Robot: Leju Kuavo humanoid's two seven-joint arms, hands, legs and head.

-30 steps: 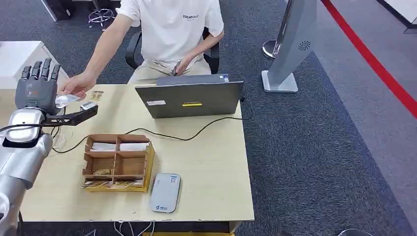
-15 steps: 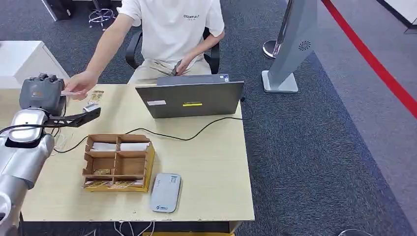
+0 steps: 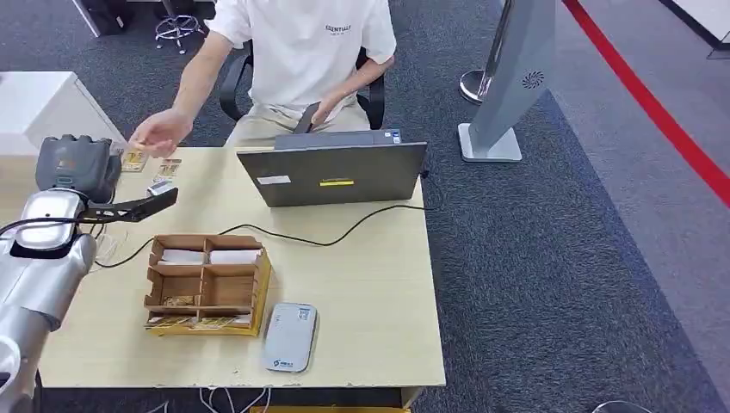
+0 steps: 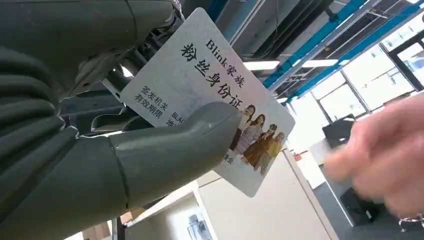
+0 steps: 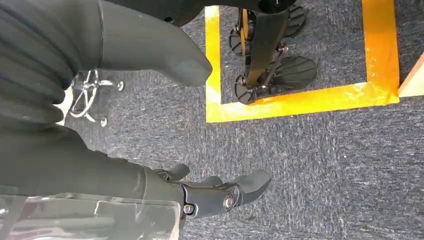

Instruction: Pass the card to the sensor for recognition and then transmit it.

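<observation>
My left hand (image 3: 72, 165) is raised over the table's far left corner, its fingers curled in. In the left wrist view this left hand (image 4: 100, 165) pinches a white card (image 4: 200, 75) with printed characters and a group photo, the thumb pressed on its face. A person's hand (image 3: 159, 132) hovers just beyond it, blurred in the left wrist view (image 4: 385, 150) and apart from the card. The sensor (image 3: 289, 336), a flat pale grey reader, lies near the table's front edge. My right hand (image 5: 100, 165) hangs over the carpet, fingers apart, holding nothing.
A cardboard divider box (image 3: 207, 284) with cards stands beside the sensor. A grey laptop (image 3: 331, 172) with a black cable sits at the table's far right. Loose cards (image 3: 166, 169) lie at the far left. The seated person (image 3: 301, 52) faces me. A grey kiosk stand (image 3: 508, 77) rises at the right.
My left hand's upright, spread fingers curled down onto the card that the person held against it. The person's hand then let go and drew back from the card.
</observation>
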